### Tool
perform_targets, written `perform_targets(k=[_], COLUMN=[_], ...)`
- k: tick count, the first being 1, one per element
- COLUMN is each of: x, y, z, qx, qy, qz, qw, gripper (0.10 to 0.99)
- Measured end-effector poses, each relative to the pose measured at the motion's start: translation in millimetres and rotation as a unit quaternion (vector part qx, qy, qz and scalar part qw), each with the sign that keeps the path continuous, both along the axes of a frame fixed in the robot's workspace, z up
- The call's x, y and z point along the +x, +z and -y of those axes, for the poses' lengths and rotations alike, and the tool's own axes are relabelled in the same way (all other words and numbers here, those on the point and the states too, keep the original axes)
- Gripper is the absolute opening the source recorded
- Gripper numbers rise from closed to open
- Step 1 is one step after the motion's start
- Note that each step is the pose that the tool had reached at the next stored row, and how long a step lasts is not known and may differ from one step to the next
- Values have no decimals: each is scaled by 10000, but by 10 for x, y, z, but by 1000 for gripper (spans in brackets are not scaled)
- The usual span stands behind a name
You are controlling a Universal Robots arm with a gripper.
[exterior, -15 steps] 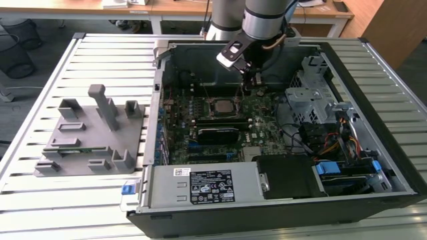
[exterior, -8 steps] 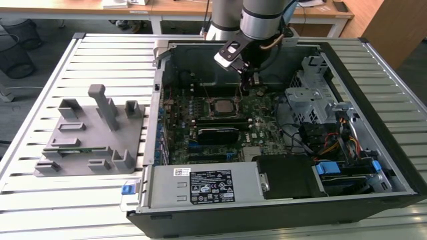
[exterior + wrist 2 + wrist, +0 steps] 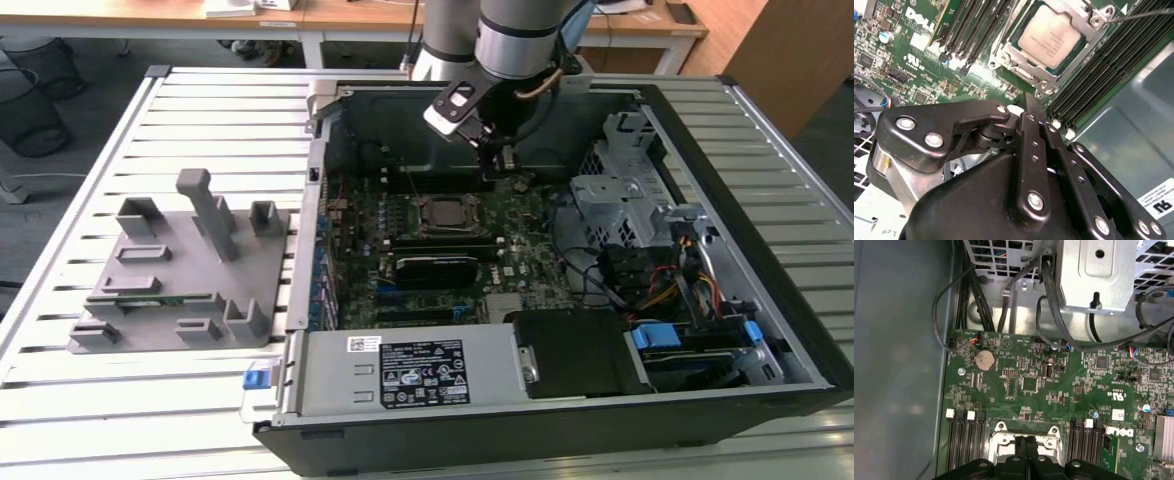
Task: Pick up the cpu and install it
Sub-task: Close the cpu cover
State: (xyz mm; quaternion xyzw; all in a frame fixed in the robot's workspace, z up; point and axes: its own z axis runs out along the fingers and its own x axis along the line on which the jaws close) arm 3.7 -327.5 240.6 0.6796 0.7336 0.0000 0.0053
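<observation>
**Seated in the socket, with the end effector closed and empty**

Find the end effector (image 3: 1030,101) low over the motherboard (image 3: 523,215), near the socket, fingers (image 3: 1029,131) pressed together and gripping nothing. Find the cpu (image 3: 1050,34) lying flat inside the metal socket frame (image 3: 1015,54), between the two banks of memory slots (image 3: 1096,75), within the open computer case (image 3: 754,300) on the slatted tabletop (image 3: 214,110).

Judged as a seating stage, with the chip already placed. To do it well, keep the closed tips square to the board and clear of the thin lever wire (image 3: 1141,15) and the slots. Put no sideways load on the chip. Let any contact fall on the middle of the lid, never on a corner of the frame. Cannot tell whether the frame is latched down.

As for looks: square, with a pale matte-silver lid, faint print across the top and softly stepped shoulders. Sits level in the frame, with no visible tilt.
</observation>
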Motion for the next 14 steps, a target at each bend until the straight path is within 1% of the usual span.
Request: perform_targets(k=[2,4,8,14], x=[-41,-108,-276,-407], y=[-2,-8,-34,-45], z=[0,0,0,0], qx=[-2,-3,-5,-4], qy=[0,0,0,-1], qz=[0,1,-1,2], qw=[10000,10000,10000,10000], gripper=[106,106,106,106])
